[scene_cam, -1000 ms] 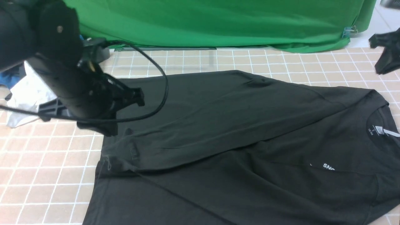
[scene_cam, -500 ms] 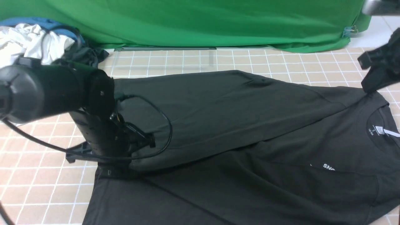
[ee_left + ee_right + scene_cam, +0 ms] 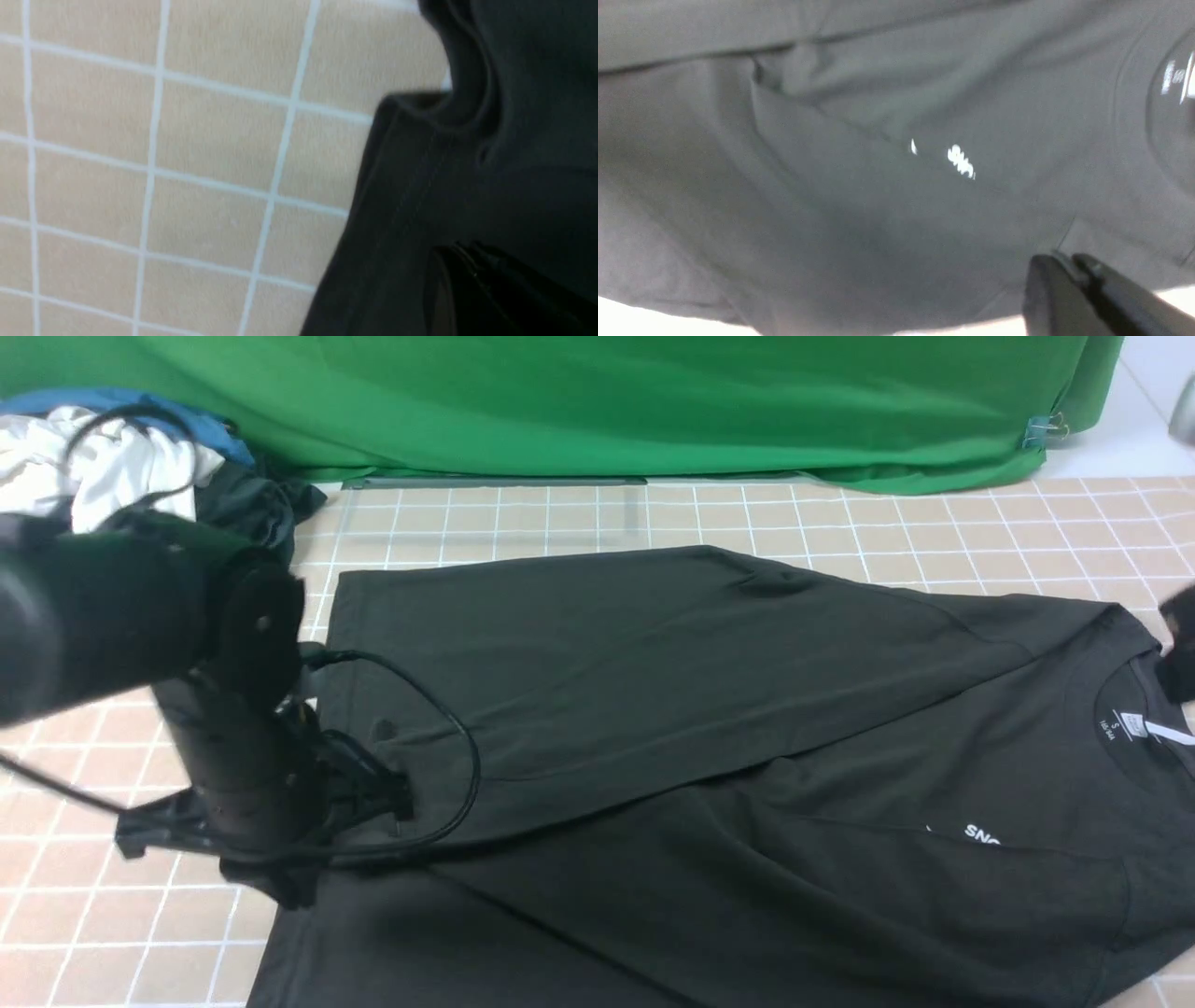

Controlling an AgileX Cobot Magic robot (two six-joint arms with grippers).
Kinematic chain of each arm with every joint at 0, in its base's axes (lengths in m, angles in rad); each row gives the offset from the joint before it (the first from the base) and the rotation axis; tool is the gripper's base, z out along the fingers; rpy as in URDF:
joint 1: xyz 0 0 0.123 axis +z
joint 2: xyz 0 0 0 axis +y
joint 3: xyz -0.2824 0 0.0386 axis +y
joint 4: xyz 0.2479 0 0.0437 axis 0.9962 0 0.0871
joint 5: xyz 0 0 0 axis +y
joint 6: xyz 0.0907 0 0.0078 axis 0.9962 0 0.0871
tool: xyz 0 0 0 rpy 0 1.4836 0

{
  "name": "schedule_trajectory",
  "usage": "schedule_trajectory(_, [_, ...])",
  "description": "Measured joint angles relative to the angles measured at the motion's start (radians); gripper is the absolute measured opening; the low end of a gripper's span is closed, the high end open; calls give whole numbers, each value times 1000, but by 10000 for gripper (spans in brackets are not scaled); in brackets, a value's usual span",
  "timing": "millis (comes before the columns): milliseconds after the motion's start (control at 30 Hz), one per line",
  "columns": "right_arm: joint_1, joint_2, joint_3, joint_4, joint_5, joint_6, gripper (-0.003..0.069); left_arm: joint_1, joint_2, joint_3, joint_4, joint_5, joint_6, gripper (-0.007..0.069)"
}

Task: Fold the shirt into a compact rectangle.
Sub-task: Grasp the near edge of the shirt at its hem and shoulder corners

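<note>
Tan-tiled bench [image 3: 653, 513] before a green backdrop [image 3: 607, 401] carries the shirt [image 3: 747, 709], lying lengthwise left to right, hem left, collar right, far side folded over. My left claw [image 3: 285, 887] sits at the hem corner, fingers [image 3: 495, 284] pressed together. Only its wrist view shows the layered edge there. My right claw [image 3: 1178, 644] hovers by the collar, fingers [image 3: 1045, 289] seemingly together, empty. Only the front view takes in most of the garment.

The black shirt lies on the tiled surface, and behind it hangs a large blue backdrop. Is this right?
Not quite. The front view shows the backdrop is green, not blue; the black shirt does lie on the tiled surface.
</note>
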Motion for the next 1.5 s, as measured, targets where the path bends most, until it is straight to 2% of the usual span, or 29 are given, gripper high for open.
schedule_trajectory(100, [0,-6,67,7,-4,12,195,0,-74,52,-51,-58,9,13])
schedule_trajectory(133, [3,-6,129,24,-11,17,271,0,-147,97,-96,-91,17,13])
schedule_trajectory(233, [32,-6,226,43,-45,7,366,0,-217,166,-156,-113,36,13])
schedule_trajectory(333, [97,-6,319,49,-114,0,429,0,-243,224,-197,-116,52,13])
schedule_trajectory(433, [206,-1,412,40,-204,0,491,0,-235,284,-207,-117,61,13])
schedule_trajectory(633, [332,72,465,-28,-276,48,578,0,-178,327,-207,-135,63,13])
schedule_trajectory(900, [358,227,466,-114,-370,133,585,0,-86,327,-203,-167,72,13])
schedule_trajectory(1000, [358,264,463,-122,-377,132,566,0,-82,324,-203,-166,78,13])
schedule_trajectory(1100, [358,278,454,-144,-370,132,454,0,-82,325,-203,-169,86,13])
schedule_trajectory(1133, [358,283,453,-154,-370,125,305,0,-82,325,-203,-169,87,13])
schedule_trajectory(1167, [358,283,453,-149,-370,115,208,0,-82,325,-203,-169,87,13])
schedule_trajectory(1200, [358,283,453,-144,-367,110,135,0,-82,325,-203,-169,88,13])
schedule_trajectory(1233, [358,283,453,-144,-366,109,135,0,-82,325,-203,-169,88,13])
schedule_trajectory(1267, [358,280,453,-142,-363,106,73,0,-82,325,-203,-169,88,13])
schedule_trajectory(1500, [358,228,457,-124,-310,105,52,0,-82,325,-203,-166,89,13])
